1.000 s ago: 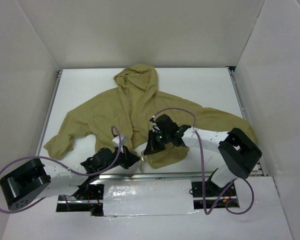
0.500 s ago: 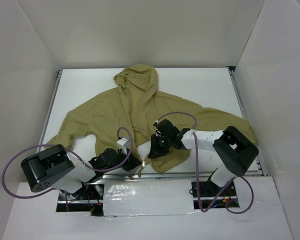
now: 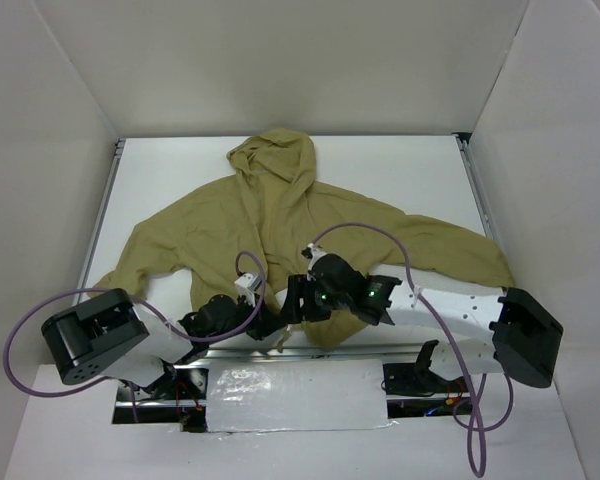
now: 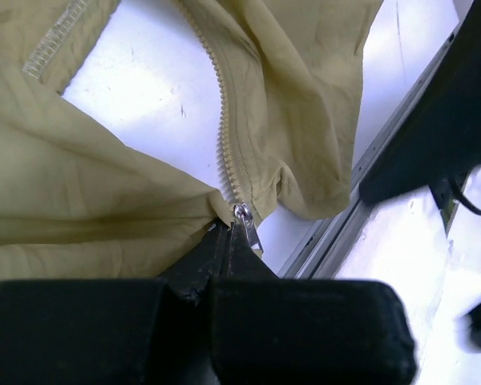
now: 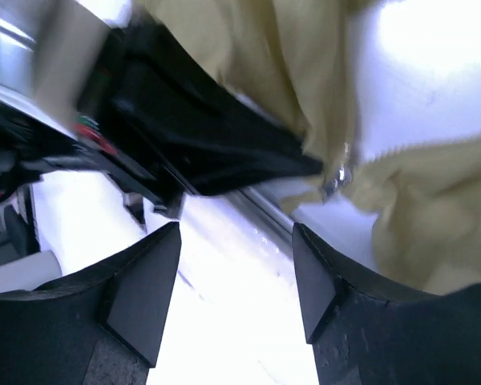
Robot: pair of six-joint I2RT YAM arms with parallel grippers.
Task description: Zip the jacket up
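Two grippers sit at the hem of the jacket (image 3: pixel 270 215): the left gripper (image 4: pixel 228 241) pinches the bottom of the zipper (image 4: pixel 223 104); the right gripper (image 5: pixel 236 241) hangs beside it, fingers spread, holding nothing.

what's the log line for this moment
task: zip jacket | left gripper: shut on jacket at zipper base | right gripper: open, beside left gripper | zipper: open above base

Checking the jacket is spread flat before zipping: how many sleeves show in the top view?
2. The jacket's left-side sleeve stretches out to the left, and the right-side sleeve stretches out to the right. Neither is hidden.
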